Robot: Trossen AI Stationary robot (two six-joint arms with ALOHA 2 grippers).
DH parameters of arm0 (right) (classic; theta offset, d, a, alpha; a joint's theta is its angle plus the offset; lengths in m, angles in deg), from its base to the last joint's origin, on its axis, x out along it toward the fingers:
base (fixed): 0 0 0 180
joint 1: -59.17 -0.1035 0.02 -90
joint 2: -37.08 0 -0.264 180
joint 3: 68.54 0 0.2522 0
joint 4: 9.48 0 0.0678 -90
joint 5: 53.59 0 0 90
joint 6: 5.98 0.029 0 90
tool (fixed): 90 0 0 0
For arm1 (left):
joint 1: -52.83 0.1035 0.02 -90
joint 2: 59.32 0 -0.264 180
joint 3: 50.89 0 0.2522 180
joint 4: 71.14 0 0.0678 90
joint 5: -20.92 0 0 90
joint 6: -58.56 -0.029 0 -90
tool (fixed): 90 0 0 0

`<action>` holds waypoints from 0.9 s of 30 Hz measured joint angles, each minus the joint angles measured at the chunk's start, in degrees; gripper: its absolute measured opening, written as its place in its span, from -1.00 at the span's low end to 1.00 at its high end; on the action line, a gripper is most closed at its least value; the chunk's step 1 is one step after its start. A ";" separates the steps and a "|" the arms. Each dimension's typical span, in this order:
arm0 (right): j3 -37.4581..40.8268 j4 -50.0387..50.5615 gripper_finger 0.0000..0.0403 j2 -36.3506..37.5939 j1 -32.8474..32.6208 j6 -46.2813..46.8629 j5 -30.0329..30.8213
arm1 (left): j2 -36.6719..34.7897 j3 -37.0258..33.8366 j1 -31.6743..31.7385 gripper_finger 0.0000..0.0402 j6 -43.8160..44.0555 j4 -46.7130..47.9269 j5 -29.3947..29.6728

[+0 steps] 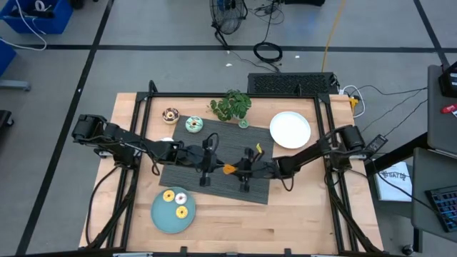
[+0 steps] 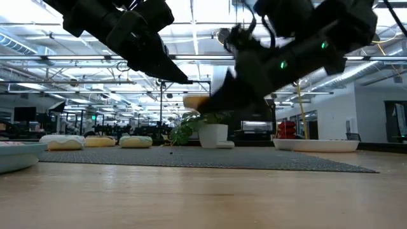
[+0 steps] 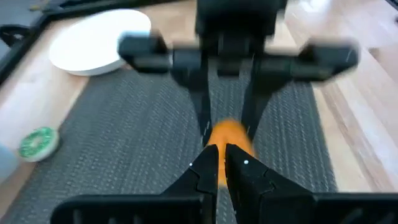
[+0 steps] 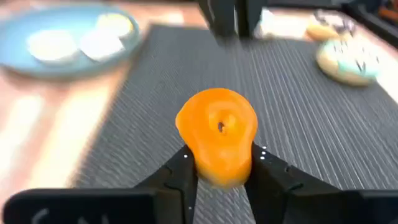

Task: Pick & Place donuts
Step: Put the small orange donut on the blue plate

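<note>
Fingers of the right gripper (image 4: 219, 171) are clamping an orange donut (image 4: 217, 144) between them, holding it upright above the grey mat (image 1: 214, 171) so that its icing faces the wrist camera. Facing it across the mat, the left gripper (image 3: 218, 163) is hanging just beside that donut, its two fingers nearly together with only a thin slit between them and nothing held; in the left wrist view the orange donut is showing right beyond those fingertips, between the right gripper's fingers. On the near side of the left gripper, on the bare wood, a teal plate (image 1: 158, 214) is carrying three donuts (image 1: 175, 201) with yellow and white icing. Off to the left gripper's side, near the mat's far edge, a green-and-white donut (image 1: 194, 125) and a brown donut (image 1: 171, 115) are lying close together. Beyond the right gripper, near the table's far corner, a white plate (image 1: 290, 129) is sitting on the wood, and a small leafy plant (image 1: 230, 106) is standing at the mat's far edge between that plate and the two loose donuts.
</note>
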 joint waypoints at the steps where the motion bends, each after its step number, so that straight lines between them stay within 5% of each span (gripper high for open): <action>1: -0.01 0.15 -0.50 0.97 -0.49 0.01 -0.04 | 0.00 0.00 0.00 -0.81 -0.05 0.34 -0.27; 7: 0.02 8.71 -0.58 7.66 -2.93 7.40 -5.28 | 0.00 0.00 -0.41 -0.81 -2.94 0.21 -0.46; 15: 0.07 2.24 -0.63 9.76 -2.48 27.28 -27.93 | 0.00 0.00 -2.28 -0.81 -9.47 0.17 -3.82; 18: 0.03 -3.28 -0.66 9.43 -1.62 37.50 -35.74 | 0.20 0.00 -3.62 -0.81 -16.10 -0.05 -4.73; 23: 0.02 -6.84 -0.72 9.39 -2.15 42.95 -37.79 | 2.49 -0.07 -5.92 -0.81 -30.11 -3.21 -4.28; 27: 0.13 -6.22 -0.77 9.34 -2.08 43.99 -40.52 | 3.10 -0.07 -9.48 -0.81 -44.67 -4.37 2.12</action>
